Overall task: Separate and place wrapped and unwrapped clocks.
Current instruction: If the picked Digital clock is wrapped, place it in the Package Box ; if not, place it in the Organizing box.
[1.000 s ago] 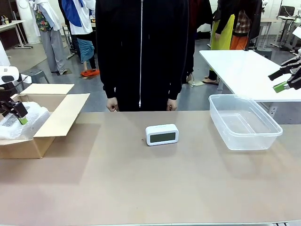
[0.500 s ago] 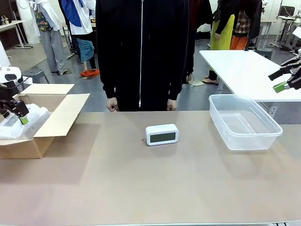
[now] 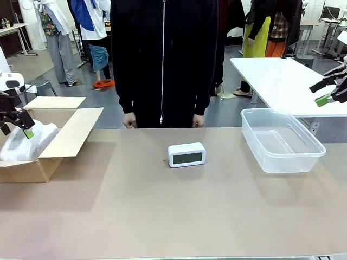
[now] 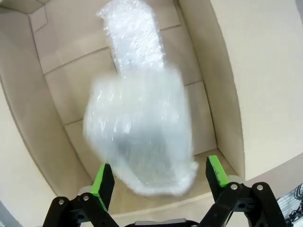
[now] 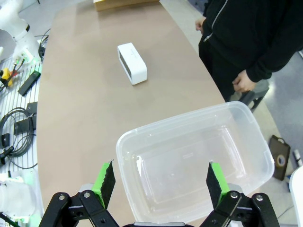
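Wrapped clocks first: the left gripper [image 4: 159, 178] hangs over them with its jaws spread wide, green pads standing clear on either side and nothing in its grip; right below those pads is the nearer bundle [image 4: 137, 142], a blurred lump of bubble wrap with a grey patch showing through; beyond it the farther bundle [image 4: 135, 42] lies lengthwise on the floor of the cardboard box [image 4: 215, 94]; both are inside that box, and whether they touch I cannot tell. Seen from the front, the box stands at the left end of the table [image 3: 162, 216] with its flaps folded out, bubble wrap bulging above its rim; over on the other side the right gripper [image 5: 159, 182] is just as wide open and holds nothing, poised high over the clear plastic tub [image 5: 189, 113] at the table's right end; between box and tub, well apart from both, the bare white clock [image 3: 186, 155] sits on the tabletop with its grey screen facing the robot; behind it a person [image 3: 162, 54] in a black zipped jacket stands at the far edge, hands hanging down at the sides.
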